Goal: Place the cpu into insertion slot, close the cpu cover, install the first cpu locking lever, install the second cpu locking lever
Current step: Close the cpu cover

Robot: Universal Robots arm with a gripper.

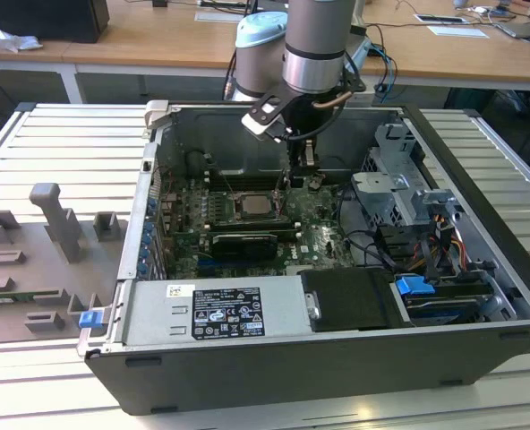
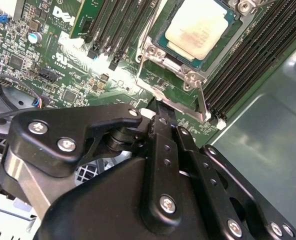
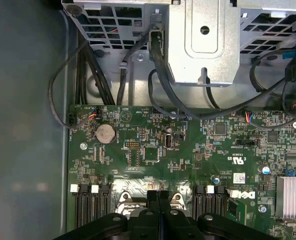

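The chip (image 2: pixel 195 30) sits flat in the socket (image 2: pixel 175 56) on the green circuit board (image 3: pixel 153 150), its pale metal top facing up. The silvery cover (image 2: pixel 155 54) stands open, raised at one edge of the socket. In both wrist views the end effector (image 2: pixel 161 107) hangs just above the middle of one socket edge. Its two black fingers (image 3: pixel 153 199) are pressed together with only a thin seam between them, and nothing can be made out in that seam. A thin metal lever (image 2: pixel 203 102) stands beside the socket corner, next to the long black memory slots (image 2: pixel 248 55). In the exterior view the board lies inside an open computer case (image 1: pixel 337 376) resting on a ribbed metal surface (image 1: pixel 59 134). A black graphics card (image 1: pixel 238 242) sits just beside the socket, and grey fixtures (image 1: pixel 59 224) stand outside the case on the exterior view's left.
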